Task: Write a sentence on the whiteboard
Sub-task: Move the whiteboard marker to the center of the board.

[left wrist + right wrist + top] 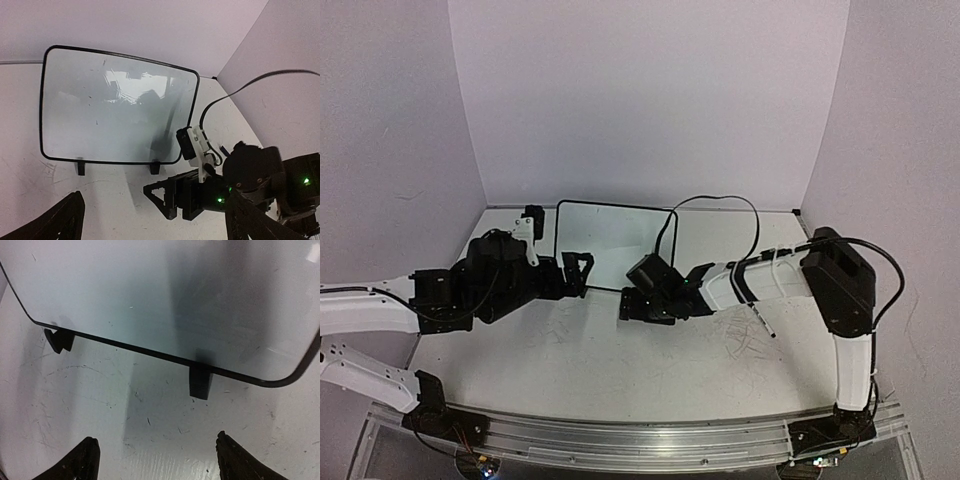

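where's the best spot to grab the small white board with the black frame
Probably the top edge of the small black-framed white board, from above, jaws across front and back: it is a thin panel standing on two black feet, lower edge near the tabletop.

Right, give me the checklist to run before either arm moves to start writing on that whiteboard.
1. Whiteboard upright on both feet: ok.
2. Surface free for the sentence: ok, no words show on it.
3. Left gripper open, nothing between its fingers: ok.
4. Right gripper open, nothing between its fingers: ok.
5. Marker in a gripper: not ok, neither holds one.
6. Marker located: cannot tell; a thin dark stick in the top view might be one, but it is too small to tell.
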Robot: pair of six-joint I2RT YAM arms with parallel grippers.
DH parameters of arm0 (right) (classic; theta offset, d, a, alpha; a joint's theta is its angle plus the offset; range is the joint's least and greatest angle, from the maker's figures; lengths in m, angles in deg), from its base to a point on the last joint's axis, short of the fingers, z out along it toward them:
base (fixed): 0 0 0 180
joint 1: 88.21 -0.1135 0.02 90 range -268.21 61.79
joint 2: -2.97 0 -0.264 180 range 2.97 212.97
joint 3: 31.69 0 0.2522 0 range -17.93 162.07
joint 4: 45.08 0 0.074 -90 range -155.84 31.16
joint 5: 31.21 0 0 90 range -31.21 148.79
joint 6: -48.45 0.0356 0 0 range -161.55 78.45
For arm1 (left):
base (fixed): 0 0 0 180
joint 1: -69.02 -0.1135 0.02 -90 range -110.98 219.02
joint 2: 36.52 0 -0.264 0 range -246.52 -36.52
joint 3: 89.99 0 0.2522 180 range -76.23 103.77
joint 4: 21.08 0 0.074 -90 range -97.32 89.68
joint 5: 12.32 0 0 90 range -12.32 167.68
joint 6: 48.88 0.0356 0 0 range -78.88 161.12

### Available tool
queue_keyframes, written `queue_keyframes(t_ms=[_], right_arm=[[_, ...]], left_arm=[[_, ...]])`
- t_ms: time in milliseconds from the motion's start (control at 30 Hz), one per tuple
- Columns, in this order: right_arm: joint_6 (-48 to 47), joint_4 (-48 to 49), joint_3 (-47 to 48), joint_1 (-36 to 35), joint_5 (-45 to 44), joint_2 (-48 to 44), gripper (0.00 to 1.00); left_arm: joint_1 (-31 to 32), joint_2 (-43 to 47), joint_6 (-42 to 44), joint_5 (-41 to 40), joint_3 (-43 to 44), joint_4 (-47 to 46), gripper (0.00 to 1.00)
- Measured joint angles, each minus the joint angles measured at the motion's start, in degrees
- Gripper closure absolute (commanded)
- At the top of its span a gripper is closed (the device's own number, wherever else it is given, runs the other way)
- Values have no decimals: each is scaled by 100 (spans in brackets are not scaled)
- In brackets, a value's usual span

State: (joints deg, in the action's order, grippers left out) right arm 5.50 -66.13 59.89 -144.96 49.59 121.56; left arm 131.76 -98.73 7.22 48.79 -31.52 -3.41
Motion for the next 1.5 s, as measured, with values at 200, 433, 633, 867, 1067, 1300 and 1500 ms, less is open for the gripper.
queue_keyframes(t_ms=[200,433,633,867,1067,1300,1500], right_arm=[[163,-288,314,14,-445,433,44],[161,-322,817,46,-854,867,60],[72,-475,1106,46,-1225,1091,79],[-191,-573,1045,49,-1520,1098,100],[-852,-101,-194,56,-1577,376,100],[-1599,654,-2295,146,-1302,-1039,100],[-2074,1528,-3768,215,-951,-1959,100]], left_arm=[[-9,380,131,-159,-158,258,0],[-7,605,268,-247,-284,377,1],[-7,929,289,-314,-330,436,1],[-9,1105,304,-478,-329,622,1],[-9,789,395,-595,-240,713,1],[-9,144,446,-575,204,708,2],[-9,-178,512,-478,433,648,2]])
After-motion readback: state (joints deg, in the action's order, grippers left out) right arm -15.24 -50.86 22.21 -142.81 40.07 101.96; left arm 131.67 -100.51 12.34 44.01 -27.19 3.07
